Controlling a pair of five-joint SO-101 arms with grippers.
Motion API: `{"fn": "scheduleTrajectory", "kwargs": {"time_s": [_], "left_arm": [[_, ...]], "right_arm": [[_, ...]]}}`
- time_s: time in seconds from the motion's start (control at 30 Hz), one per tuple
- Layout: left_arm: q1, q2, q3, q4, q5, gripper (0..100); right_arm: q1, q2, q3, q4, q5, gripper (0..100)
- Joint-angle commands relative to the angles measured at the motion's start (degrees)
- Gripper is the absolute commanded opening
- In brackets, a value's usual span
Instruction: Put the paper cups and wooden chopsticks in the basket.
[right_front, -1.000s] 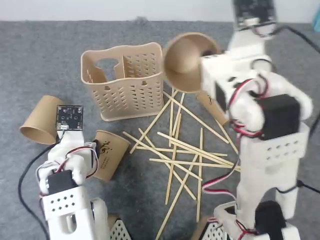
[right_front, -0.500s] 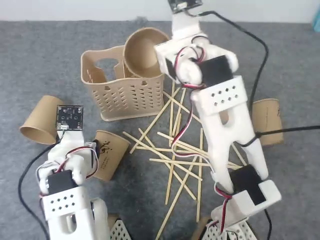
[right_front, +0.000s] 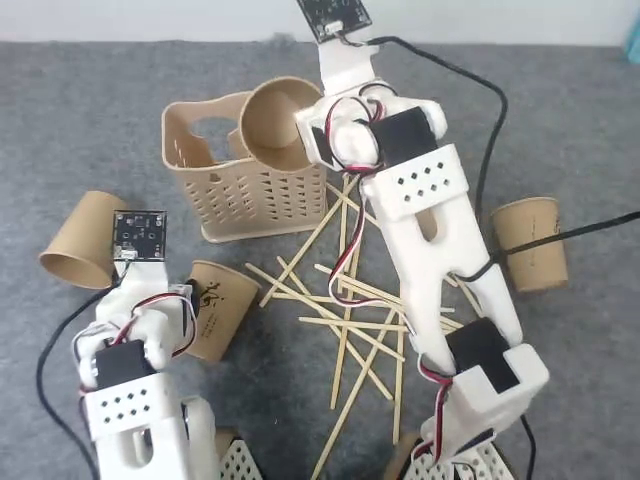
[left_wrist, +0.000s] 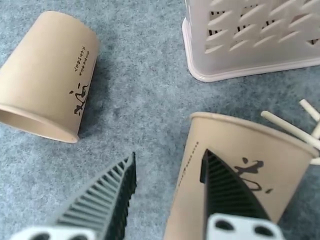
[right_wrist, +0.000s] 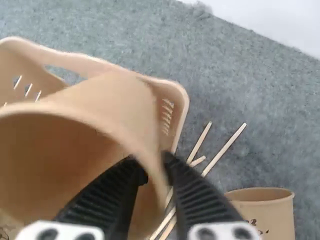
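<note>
**Pinching one of five cups above the basket**

Counted left to right: leftmost cup (right_front: 75, 245) on its side; left gripper (left_wrist: 169, 156) part open beside second cup (right_front: 215, 305); one basket (right_front: 250, 190), upright; third cup (right_front: 280, 120) tilted over its rim, wall nipped by right gripper (right_wrist: 151, 160); roughly a dozen chopsticks (right_front: 345, 322) scattered on carpet (right_front: 100, 120); fourth cup by the chopsticks, under right arm; fifth cup (right_front: 530, 240) far right, apart from the rest.

White arms (right_front: 430, 200) with black servos (right_front: 405, 135) and ribbed black tools (left_wrist: 168, 155) (right_wrist: 152, 161).

a robot lab bench: grey mat (right_front: 80, 120), white arms (right_front: 430, 230) with bare wiring
</note>
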Motion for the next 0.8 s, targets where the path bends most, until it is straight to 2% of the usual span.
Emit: {"fn": "scheduleTrajectory", "kwargs": {"time_s": [0.0,0.07,0.3,0.43,0.5,0.57,0.63,0.77], "left_arm": [[1.0,0.3,0.7,-0.4,0.4,21],[1.0,0.3,0.7,-0.4,0.4,21],[1.0,0.3,0.7,-0.4,0.4,21],[1.0,0.3,0.7,-0.4,0.4,21],[1.0,0.3,0.7,-0.4,0.4,21],[1.0,0.3,0.7,-0.4,0.4,21],[1.0,0.3,0.7,-0.4,0.4,21],[1.0,0.2,0.7,-0.4,0.5,21]], "right_arm": [[-0.1,-2.9,-2.8,0.4,0.8,23.0],[0.0,-5.4,-3.1,0.0,0.7,26.6],[-0.4,-14.4,-10.9,1.1,0.7,26.7],[-0.6,-18.5,-11.3,6.5,-1.1,26.6],[-0.6,-20.1,-11.3,11.4,-4.4,22.7],[-0.7,-21.0,-11.3,15.9,-6.6,12.8],[-2.1,-21.1,-11.2,18.5,-5.1,0.6],[-5.5,-21.5,-6.5,21.3,-1.2,2.3]]}}
